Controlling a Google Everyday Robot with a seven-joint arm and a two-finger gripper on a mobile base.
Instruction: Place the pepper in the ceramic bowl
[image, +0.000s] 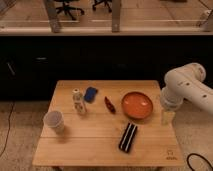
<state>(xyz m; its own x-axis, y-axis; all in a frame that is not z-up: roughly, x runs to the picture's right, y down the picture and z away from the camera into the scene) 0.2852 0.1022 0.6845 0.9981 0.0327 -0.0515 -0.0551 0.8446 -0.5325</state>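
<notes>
The small dark red pepper lies on the wooden table, near its middle and just left of the bowl. The wide orange ceramic bowl sits on the right part of the table and looks empty. My white arm comes in from the right. The gripper hangs pointing down at the table's right edge, just right of the bowl and well away from the pepper. It holds nothing that I can see.
A blue flat object and a small white bottle stand left of the pepper. A white paper cup is at the front left. A black oblong object lies in front of the bowl. A dark counter runs behind the table.
</notes>
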